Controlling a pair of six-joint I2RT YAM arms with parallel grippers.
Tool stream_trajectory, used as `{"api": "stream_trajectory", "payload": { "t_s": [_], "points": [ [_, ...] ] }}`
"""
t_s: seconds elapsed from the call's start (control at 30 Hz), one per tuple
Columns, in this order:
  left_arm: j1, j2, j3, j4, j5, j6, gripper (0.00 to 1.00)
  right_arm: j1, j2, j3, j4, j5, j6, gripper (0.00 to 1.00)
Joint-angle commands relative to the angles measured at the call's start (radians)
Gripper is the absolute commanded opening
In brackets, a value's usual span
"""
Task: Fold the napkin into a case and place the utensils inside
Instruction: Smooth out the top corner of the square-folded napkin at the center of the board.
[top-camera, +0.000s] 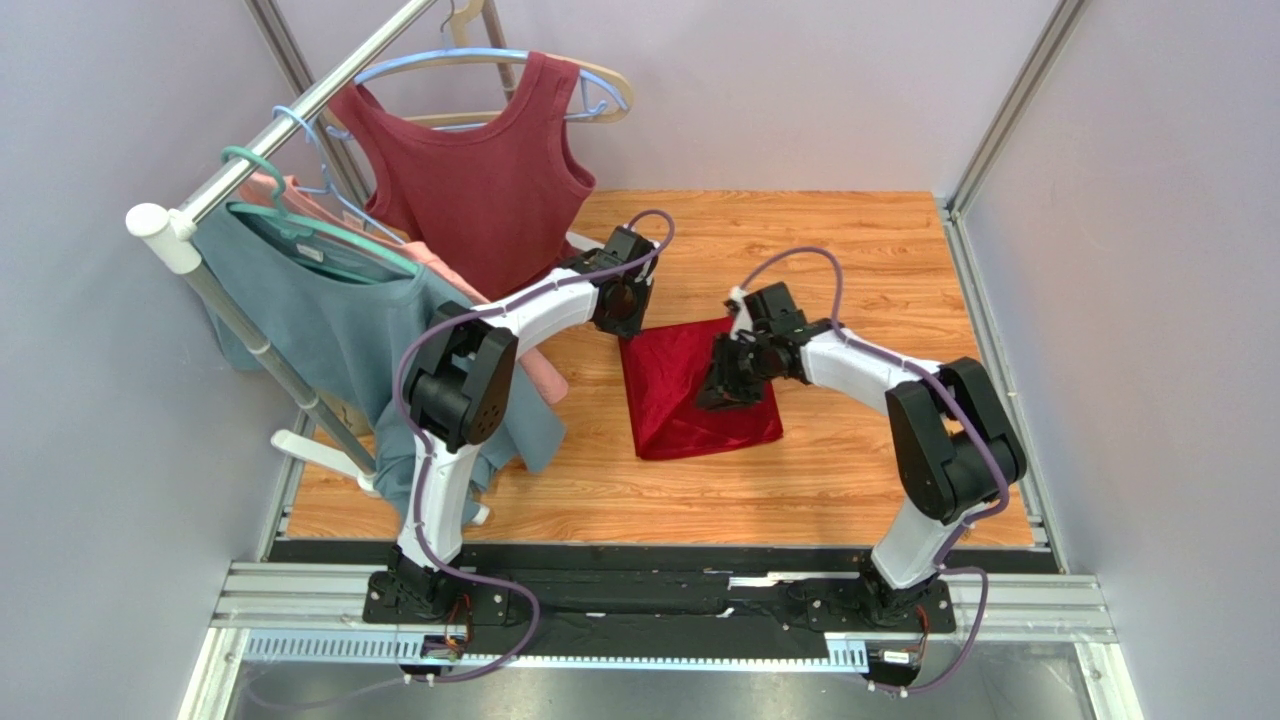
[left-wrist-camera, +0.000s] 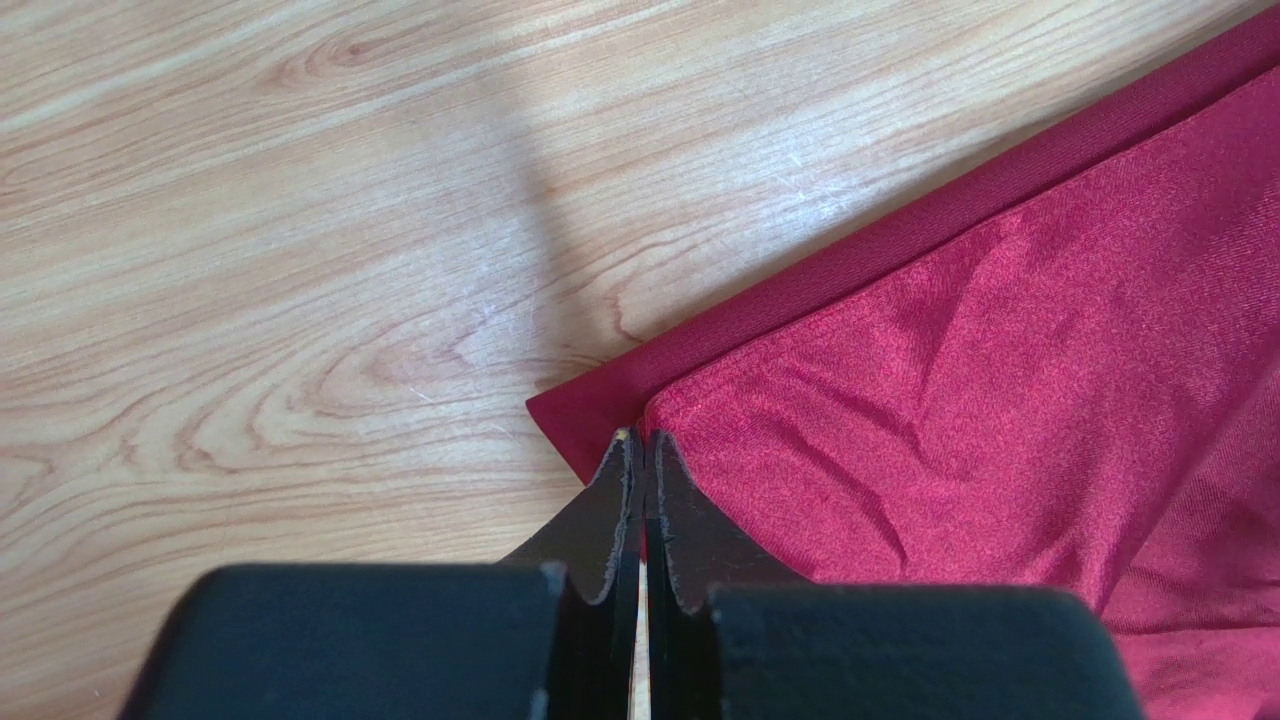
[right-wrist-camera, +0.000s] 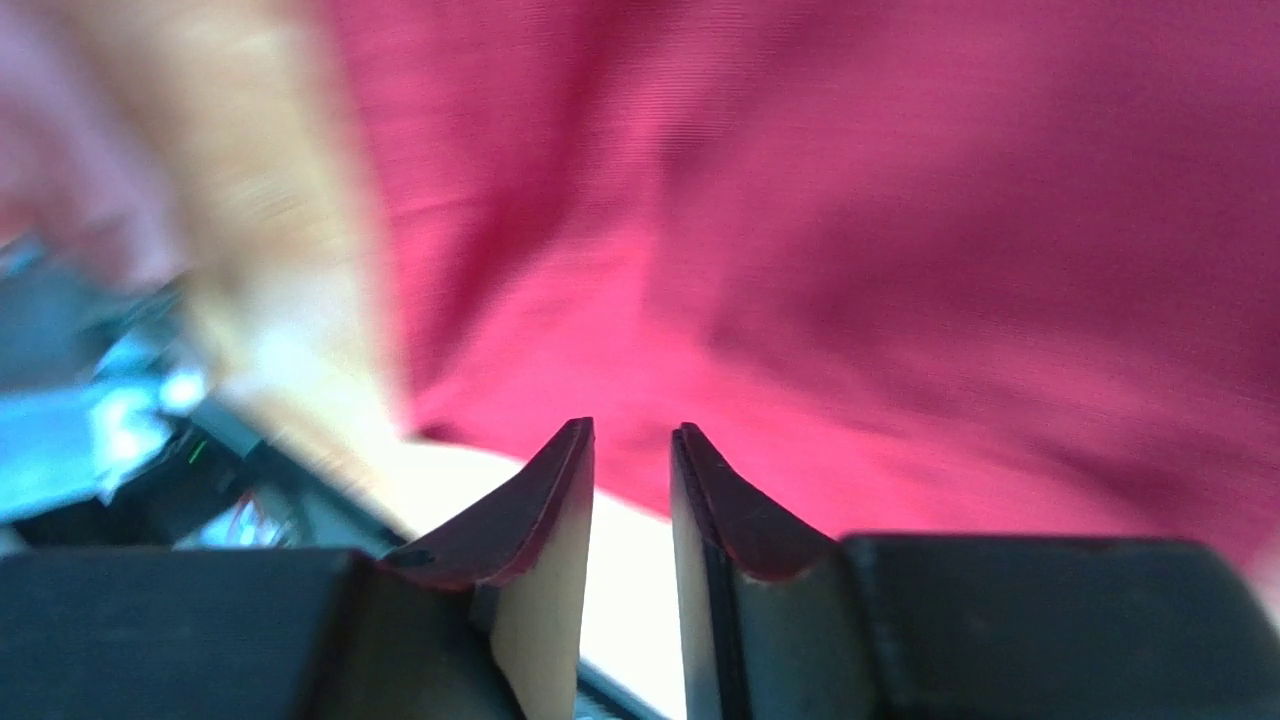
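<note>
Flat on the wooden table (top-camera: 842, 255), centre of the top view: the napkin (top-camera: 691, 428), roughly square, one corner toward the upper left. Right half of the left wrist view filled with its shiny cloth (left-wrist-camera: 977, 375), a darker band along the upper edge, cut off at the right and bottom of that frame. At the cloth's upper left corner, the left gripper (top-camera: 622, 323), fingers (left-wrist-camera: 613, 510) pressed flat together with tips right on that corner; no telling of any cloth caught between. Over the upper middle of the cloth, the right gripper (top-camera: 717, 398), covering part of it from above. In the right wrist view, fingertips (right-wrist-camera: 559, 480) apart by a narrow gap, nothing in it; crimson beyond, all badly smeared, contact with the cloth impossible to judge. Upper left of the top view: a maroon sleeveless top (top-camera: 481, 180) on a hanger, a teal garment (top-camera: 323, 323) below it, draped across the table's left edge
</note>
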Motion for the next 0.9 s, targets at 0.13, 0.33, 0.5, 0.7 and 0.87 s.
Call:
{"api": "stream_trajectory", "payload": {
  "t_s": [0.13,0.33,0.5,0.7,0.87],
  "points": [
    [0.012,-0.02,0.012,0.028,0.003,0.011,0.0,0.203,0.064,0.147,0.162,-0.277,0.056,0.14],
    [0.02,-0.023,0.011,0.03,0.003,0.005,0.0,0.251,0.126,0.136,0.261,-0.35,0.074,0.0],
    [0.021,-0.02,0.011,0.032,0.011,0.002,0.0,0.251,0.163,0.093,0.364,-0.39,0.114,0.0],
    [0.023,-0.013,0.011,0.035,0.015,0.002,0.0,0.25,0.244,0.046,0.435,-0.404,0.131,0.0],
    [0.023,-0.006,0.009,0.038,0.024,-0.002,0.0,0.239,0.267,-0.035,0.479,-0.384,0.14,0.0]
  ]
}}
